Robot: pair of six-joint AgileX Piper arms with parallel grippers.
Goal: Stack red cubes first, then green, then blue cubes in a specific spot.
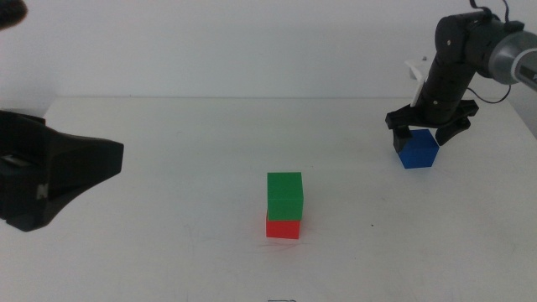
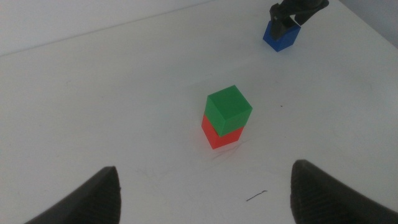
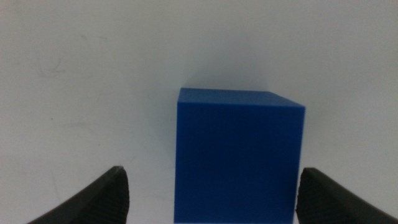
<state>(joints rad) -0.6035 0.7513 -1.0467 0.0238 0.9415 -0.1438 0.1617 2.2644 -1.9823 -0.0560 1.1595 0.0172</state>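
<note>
Cubes here look small, rigid and light, with matte faces that should give the pads fair friction, so we judge the blue cube [image 3: 239,155] will take a firm pinch without deforming or slipping. We would take hold of it on two opposite side faces, about mid-height, and keep it level so it can land flat. We count one blue cube, one green cube [image 1: 284,195] and one red cube [image 1: 283,226], three in all. The green one already sits on the red one near the middle of the table [image 1: 168,243], its edges turned slightly off the red's. The blue one rests on the table well apart, towards the far right. The right gripper [image 1: 430,130] hangs directly over it with its jaws spread wide to either side and touching nothing; the wrist view shows a clear white gap between the left jaw only and the cube. The left gripper [image 2: 202,193] waits at the left side, jaws apart and empty, looking across at the stack. Only the blue cube is left to place.
</note>
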